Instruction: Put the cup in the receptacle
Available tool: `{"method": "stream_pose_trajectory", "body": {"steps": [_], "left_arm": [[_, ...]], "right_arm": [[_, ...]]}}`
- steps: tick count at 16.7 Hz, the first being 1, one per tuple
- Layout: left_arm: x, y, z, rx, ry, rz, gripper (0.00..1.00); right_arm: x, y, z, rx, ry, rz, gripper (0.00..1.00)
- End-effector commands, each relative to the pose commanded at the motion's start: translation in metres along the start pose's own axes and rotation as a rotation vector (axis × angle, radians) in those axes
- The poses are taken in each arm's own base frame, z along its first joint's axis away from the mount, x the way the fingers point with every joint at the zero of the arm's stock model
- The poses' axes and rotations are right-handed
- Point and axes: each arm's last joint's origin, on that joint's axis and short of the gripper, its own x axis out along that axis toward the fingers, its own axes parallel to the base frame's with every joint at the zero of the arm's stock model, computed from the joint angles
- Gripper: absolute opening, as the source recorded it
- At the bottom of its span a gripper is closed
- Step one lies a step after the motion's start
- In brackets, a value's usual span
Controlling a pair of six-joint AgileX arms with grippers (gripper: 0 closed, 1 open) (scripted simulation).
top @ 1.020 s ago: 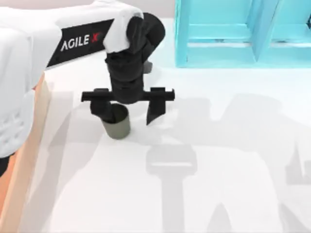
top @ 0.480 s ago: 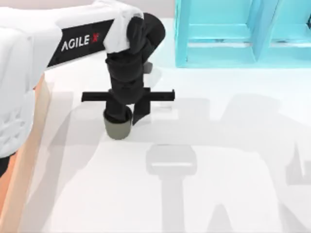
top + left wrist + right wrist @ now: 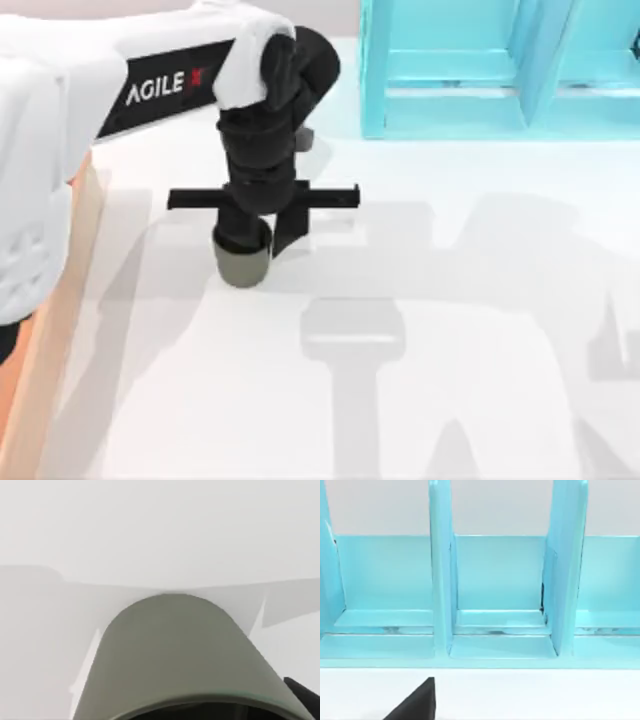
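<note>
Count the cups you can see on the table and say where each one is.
1. The cup stands on the white table, left of centre in the top view, between the left gripper's fingers. The arm could hide others.

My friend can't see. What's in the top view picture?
The left gripper is shut on the small grey cup standing on a white table. A light blue rack stands at the table's far side, and a tan wooden tray rim runs along the left edge.

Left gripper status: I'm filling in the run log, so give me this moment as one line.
phase: grasp | left gripper: shut on cup | cup: upright on table | receptacle: at table's left edge | right arm: parked facing blue rack
</note>
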Motion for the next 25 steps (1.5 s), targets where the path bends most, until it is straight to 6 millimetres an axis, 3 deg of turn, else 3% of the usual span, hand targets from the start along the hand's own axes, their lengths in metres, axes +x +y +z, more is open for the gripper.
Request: {"method": "stream_pose_trajectory", "body": {"steps": [3,7,10,13,16,20,25], "left_arm": [[-0.021,0.023,0.005,0.009,-0.003,-0.020,0.00],[-0.071,0.093,0.004,0.037,0.005,-0.056,0.00],[-0.099,0.154,-0.009,0.060,0.034,-0.069,0.00],[-0.111,0.209,-0.029,0.066,0.083,-0.072,0.00],[-0.120,0.251,-0.049,0.057,0.091,-0.075,0.00],[-0.136,0.287,-0.068,0.016,0.018,-0.067,0.00],[-0.142,0.294,-0.072,0.000,-0.015,-0.062,0.00]], "right_arm": [[0.000,0.000,0.000,0.000,0.000,0.000,1.00],[0.000,0.000,0.000,0.000,0.000,0.000,1.00],[0.000,0.000,0.000,0.000,0.000,0.000,1.00],[0.000,0.000,0.000,0.000,0.000,0.000,1.00],[0.000,0.000,0.000,0.000,0.000,0.000,1.00],[0.000,0.000,0.000,0.000,0.000,0.000,1.00],[0.000,0.000,0.000,0.000,0.000,0.000,1.00]]}}
